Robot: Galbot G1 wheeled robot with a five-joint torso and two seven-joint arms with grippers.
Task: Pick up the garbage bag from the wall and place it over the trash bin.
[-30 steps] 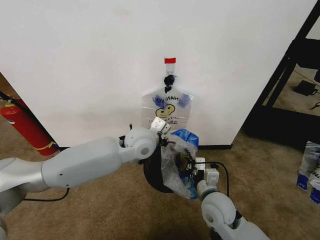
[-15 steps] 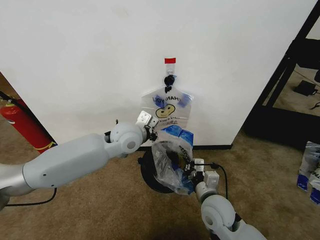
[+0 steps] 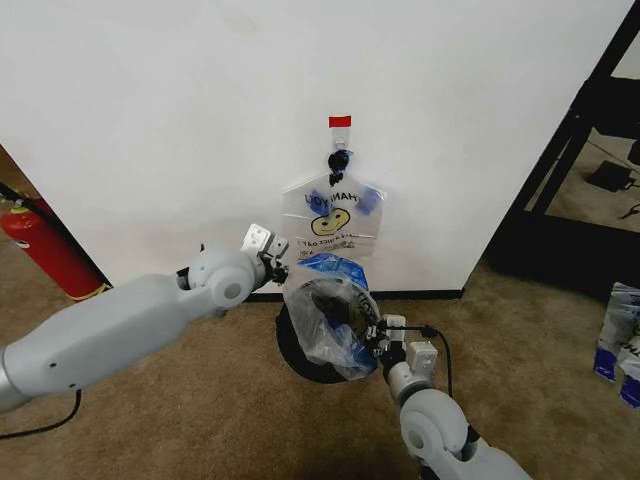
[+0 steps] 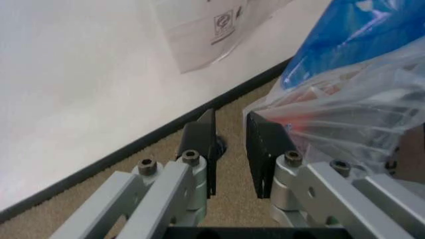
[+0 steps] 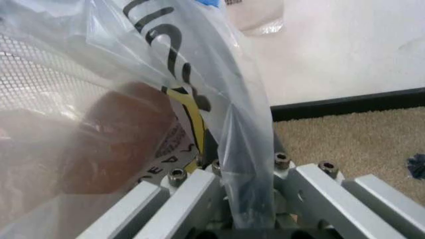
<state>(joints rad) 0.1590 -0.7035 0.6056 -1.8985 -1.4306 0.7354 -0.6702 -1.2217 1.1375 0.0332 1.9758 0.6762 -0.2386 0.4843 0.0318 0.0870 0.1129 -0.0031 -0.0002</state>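
Note:
The garbage bag [image 3: 330, 318], clear crinkly plastic with blue patches, is spread open over the black trash bin [image 3: 296, 352] on the carpet below the wall [image 3: 180, 120]. My right gripper [image 3: 379, 334] is shut on the bag's near right edge; in the right wrist view the plastic [image 5: 199, 94] runs down between the closed fingers of that gripper [image 5: 243, 185]. My left gripper [image 3: 279, 266] hangs just left of the bag's rim. It [image 4: 230, 149] is open with nothing between its fingers, and the bag [image 4: 345, 94] bulges against the outside of one finger [image 4: 265, 149].
A twin bag [image 3: 333, 213] with mirrored lettering hangs from a black hook [image 3: 339, 159] under red tape [image 3: 340, 121]. A red fire extinguisher [image 3: 45, 250] stands at the far left. A black rack [image 3: 580, 150] and white packages [image 3: 620, 340] are at the right.
My left arm has drawn back to the left, and the bag's left edge has moved along with it. The bag's mouth has spread wider and shifted left over the bin. The right gripper kept its hold.

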